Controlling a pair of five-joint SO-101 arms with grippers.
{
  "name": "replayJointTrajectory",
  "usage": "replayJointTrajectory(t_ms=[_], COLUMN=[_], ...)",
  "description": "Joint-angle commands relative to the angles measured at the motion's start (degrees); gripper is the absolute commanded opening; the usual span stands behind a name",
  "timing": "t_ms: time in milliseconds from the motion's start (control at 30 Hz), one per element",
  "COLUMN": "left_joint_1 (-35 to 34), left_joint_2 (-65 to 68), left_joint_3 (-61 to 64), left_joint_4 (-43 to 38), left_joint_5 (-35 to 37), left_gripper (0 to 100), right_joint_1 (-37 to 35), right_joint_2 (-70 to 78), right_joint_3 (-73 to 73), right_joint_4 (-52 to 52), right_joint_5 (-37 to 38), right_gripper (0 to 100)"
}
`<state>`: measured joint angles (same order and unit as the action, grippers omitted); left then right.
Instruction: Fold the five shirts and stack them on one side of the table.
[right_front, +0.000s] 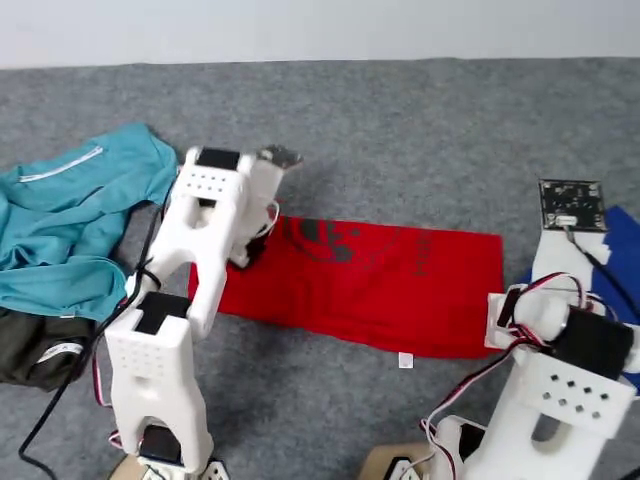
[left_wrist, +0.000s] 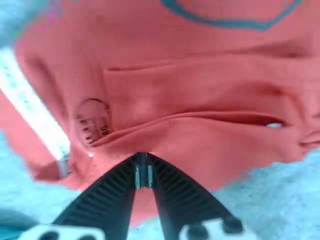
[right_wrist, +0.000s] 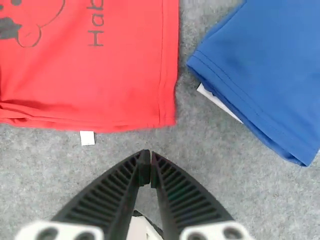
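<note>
While the red shirt (right_front: 380, 275) lies mid-table (right_front: 400, 130) as a long strip, print side up, two arms sit at its ends.

L tool (left_wrist: 142, 172): jaws shut, tips together, right over the shirt's collar end, close to the neck label. Cloth runs under the tips; can't tell whether a fold is caught btw them.

R tool (right_wrist: 145, 167): jaws shut, holding nothing, over bare grey table just off the shirt's hem, near a small white tag (right_wrist: 87, 137). Blue shirt (right_wrist: 270, 75) lies just beside that hem, not touching it. Teal shirt (right_front: 80, 220) and a dark shirt (right_front: 30, 350) are bunched at the far L side, unfolded.

Orientation: long axis runs side to side in the high view, from L arm to R arm. Collar points to the L arm, hem to the R arm. The hem end sits a bit nearer the arms, so the strip is slightly skewed.

Likely step: the cross fold, collar end over to hem. To do it well, prob. pinch all layers at the collar, not only the top one. Lift low, carry straight along the long axis, and match edges before letting go. R tool could pin the hem so the strip doesn't drag toward the blue shirt.
</note>
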<state>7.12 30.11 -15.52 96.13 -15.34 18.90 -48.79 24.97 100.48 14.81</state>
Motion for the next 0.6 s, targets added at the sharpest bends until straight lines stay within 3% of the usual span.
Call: replayJointTrajectory(t_ms=[0,233,567], left_joint_1=[1.32,2.37,-10.55], left_joint_2=[-1.58,-16.44,-34.37], left_joint_3=[-10.33,-7.78,4.79], left_joint_4=[4.57,4.48,4.48], left_joint_5=[2.11,5.71,7.38], left_gripper=[0,0,0], right_joint_1=[0.31,0.40,0.22], right_joint_2=[-0.84,-0.22,8.75], right_joint_3=[0.00,0.18,12.92], right_joint_4=[0.31,0.13,-19.30], right_joint_5=[-0.44,-0.70,-0.44], right_gripper=[1.1,1.1,4.5])
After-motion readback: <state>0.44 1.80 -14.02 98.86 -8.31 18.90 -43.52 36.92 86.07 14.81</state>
